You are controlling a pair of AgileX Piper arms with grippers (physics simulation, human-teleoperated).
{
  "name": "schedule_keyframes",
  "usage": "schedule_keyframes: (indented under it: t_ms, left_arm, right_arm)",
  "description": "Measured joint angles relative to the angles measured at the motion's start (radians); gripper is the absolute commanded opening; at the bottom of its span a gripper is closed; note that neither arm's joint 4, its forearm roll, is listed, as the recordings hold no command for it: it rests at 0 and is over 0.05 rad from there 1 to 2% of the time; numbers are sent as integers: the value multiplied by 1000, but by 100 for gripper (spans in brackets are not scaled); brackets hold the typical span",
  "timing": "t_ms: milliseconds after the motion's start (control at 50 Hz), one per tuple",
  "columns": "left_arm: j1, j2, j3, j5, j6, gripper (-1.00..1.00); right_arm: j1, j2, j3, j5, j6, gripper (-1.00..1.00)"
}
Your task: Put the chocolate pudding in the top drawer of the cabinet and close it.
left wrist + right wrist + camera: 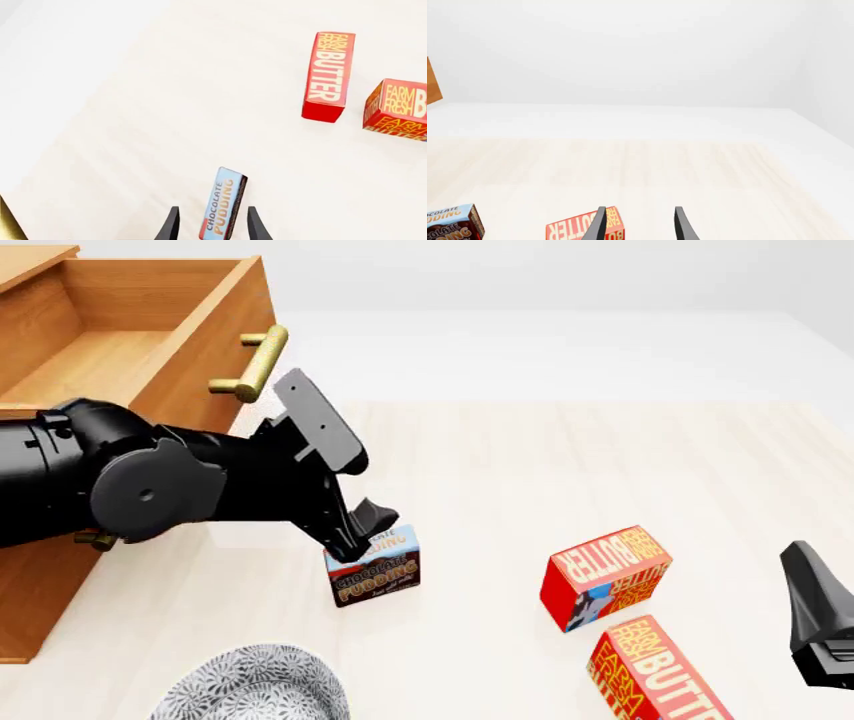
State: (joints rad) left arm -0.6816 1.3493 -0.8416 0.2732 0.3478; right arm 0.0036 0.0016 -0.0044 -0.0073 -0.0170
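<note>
Left end effector down over the chocolate pudding, top drawer standing open.

The left arm reaches in low from the cabinet (40,610) side, wrist bent down, its end effector (358,532) at the chocolate pudding (378,570), which stands upright on the tabletop (561,470). In the left wrist view the two fingers (169,226) stand parted on either side of the box, with a gap on each side, so they straddle it without clamping. The top drawer (200,350) is pulled out, its brass bar handle (254,362) just above the arm. The right end effector (817,620) sits at the right edge, well apart from the pudding, its fingers (680,225) parted and holding nothing. Two butter boxes (607,575) lie between the arms, and a patterned plate (254,685) is near the front edge.
</note>
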Motion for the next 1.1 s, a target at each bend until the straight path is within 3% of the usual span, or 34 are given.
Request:
schedule_keyframes:
  t_ms: [600,1100]
  left_arm:
    - [-3,75,62,-89,-14,100]
    - [13,121,99,-146,22,100]
  right_arm:
    - [0,0,0,0,0,100]
    - [0,0,0,0,0,100]
